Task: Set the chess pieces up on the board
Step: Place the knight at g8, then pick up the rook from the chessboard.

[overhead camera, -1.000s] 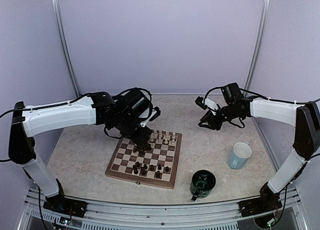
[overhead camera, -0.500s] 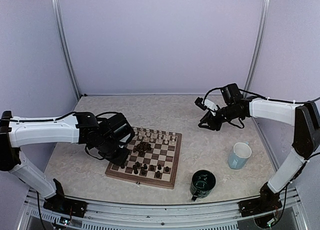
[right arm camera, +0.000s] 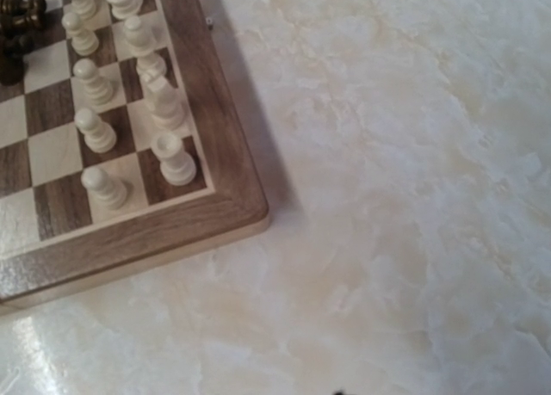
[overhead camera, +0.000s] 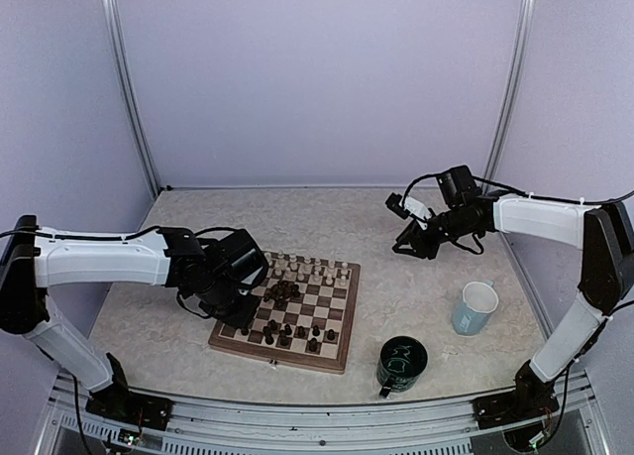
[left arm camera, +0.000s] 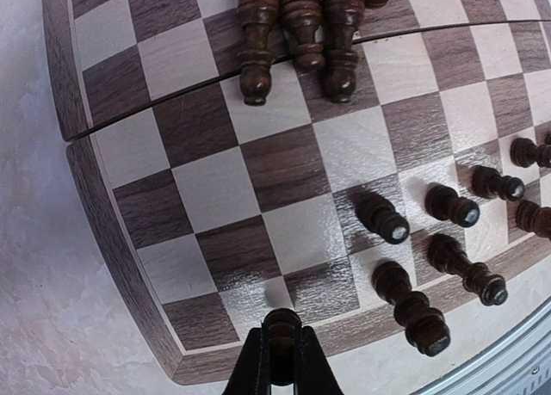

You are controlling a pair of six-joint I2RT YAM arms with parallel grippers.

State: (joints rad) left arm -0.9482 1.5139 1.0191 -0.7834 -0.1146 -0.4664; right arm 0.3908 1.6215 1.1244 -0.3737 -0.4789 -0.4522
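Left wrist: left fingers (left arm camera: 252, 371) pinch dark piece (left arm camera: 280, 326) at board (left arm camera: 96, 214) edge; right fingers (overhead camera: 408, 241) unreadable.

The board (overhead camera: 335, 298) lies on the desk (overhead camera: 396, 237), left of centre. Standing pieces (overhead camera: 317, 270) line its far edge, a heap of fallen pieces (overhead camera: 280, 293) lies mid-board, and more pieces (overhead camera: 297, 333) stand along the near edge. The left hand (left arm camera: 280, 369) sits over the near-left corner, pinching one piece (left arm camera: 281, 326). A mug (overhead camera: 401, 364) stands off the board's near-right corner, a second mug (overhead camera: 475, 307) further right. The right hand (overhead camera: 408, 239) hangs behind and right of the board.
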